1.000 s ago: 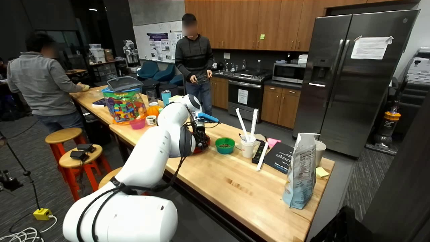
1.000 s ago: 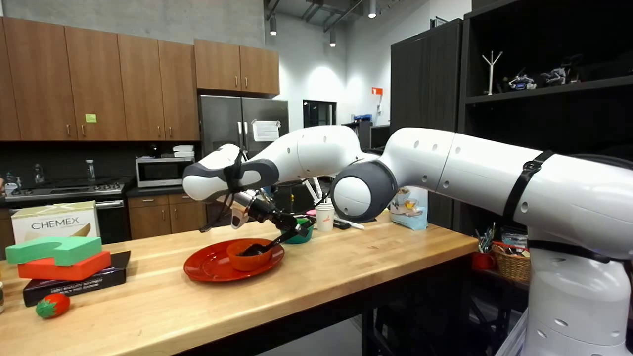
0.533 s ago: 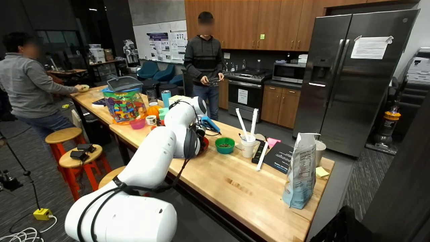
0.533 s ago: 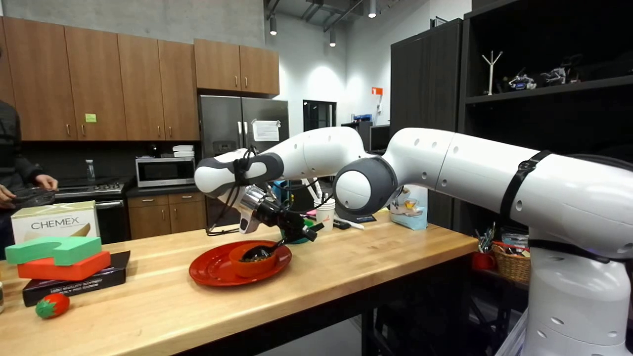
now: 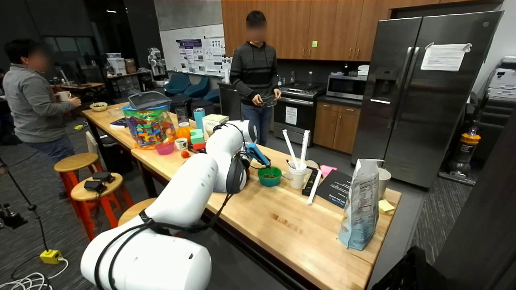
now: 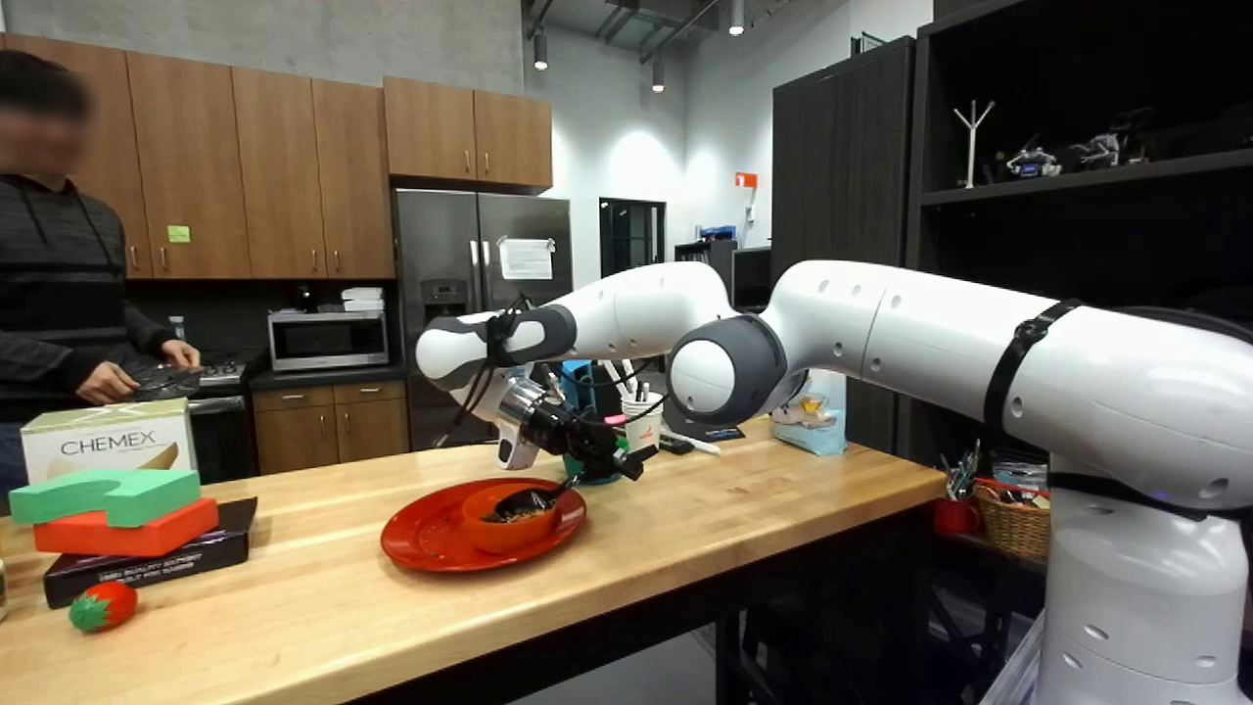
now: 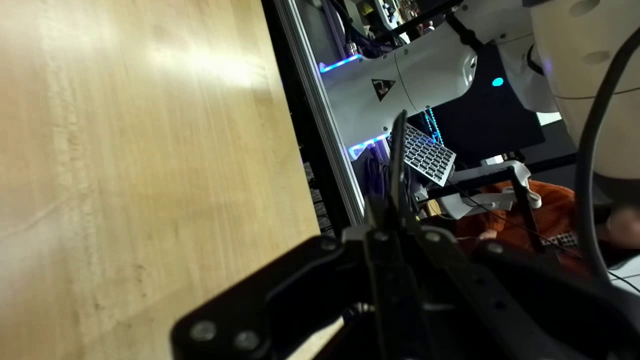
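Observation:
My gripper (image 6: 609, 462) is shut on the handle of a black spoon (image 6: 527, 501), above the right rim of the red plate. The spoon slopes down to the left, its scoop end in or just over an orange bowl (image 6: 504, 534). Small brown bits show around the scoop. That bowl sits on a red plate (image 6: 419, 534). Close behind the gripper stands a green bowl (image 5: 269, 177) with brown bits inside. In the wrist view, the gripper (image 7: 392, 220) has a thin dark handle (image 7: 398, 160) sticking out past its fingers. The arm hides the plate and orange bowl in an exterior view.
A white cup (image 5: 297, 177) holding white sticks stands beside the green bowl. A snack bag (image 5: 358, 209) is near the table's end. Foam blocks (image 6: 127, 534), a toy strawberry (image 6: 104, 605) and a Chemex box (image 6: 113, 446) lie to the side. A person (image 5: 254, 76) stands behind the table.
The arm and gripper have moved right in one exterior view, with the spoon. The plate and orange bowl have slid slightly the same way. Brown bits have come into view. The standing person has moved right.

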`<state>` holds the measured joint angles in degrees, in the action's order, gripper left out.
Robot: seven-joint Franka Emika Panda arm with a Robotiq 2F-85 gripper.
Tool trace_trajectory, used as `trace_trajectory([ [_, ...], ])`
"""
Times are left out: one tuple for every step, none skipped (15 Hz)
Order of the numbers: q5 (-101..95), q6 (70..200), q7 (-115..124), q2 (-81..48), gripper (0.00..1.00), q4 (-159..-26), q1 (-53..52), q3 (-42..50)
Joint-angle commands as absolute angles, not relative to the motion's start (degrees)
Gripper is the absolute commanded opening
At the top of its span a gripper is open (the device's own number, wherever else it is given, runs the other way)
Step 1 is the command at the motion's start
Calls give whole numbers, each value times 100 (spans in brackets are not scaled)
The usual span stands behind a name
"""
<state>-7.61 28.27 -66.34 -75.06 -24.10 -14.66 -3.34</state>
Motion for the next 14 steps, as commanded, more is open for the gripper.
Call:
trace_trajectory([
  [-590,2972,-6294,-7431,1,-2604,-1365,-312],
  [-615,2994,-6263,-7434,1,-2610,-1364,-306],
  [-819,2800,-6273,-7739,1,-2043,-1374,-397],
  [-856,2828,-6246,-7738,1,-2029,-1375,-387],
  [-767,3127,-6203,-7426,1,-2545,-1392,-271],
  [-813,3191,-6199,-7409,1,-2529,-1410,-248],
  [-845,3268,-6190,-7393,1,-2525,-1423,-228],
  [-897,3325,-6196,-7357,1,-2520,-1453,-198],
  [-947,3377,-6214,-7328,1,-2522,-1473,-157],
  [-1009,3413,-6229,-7295,1,-2526,-1496,-120],
  [-1076,3433,-6230,-7255,1,-2528,-1518,-97],
  [-1146,3456,-6239,-7221,1,-2535,-1542,-62],
  [-1216,3471,-6240,-7188,1,-2541,-1566,-29],
  [-1297,3483,-6243,-7153,1,-2545,-1590,-2],
])
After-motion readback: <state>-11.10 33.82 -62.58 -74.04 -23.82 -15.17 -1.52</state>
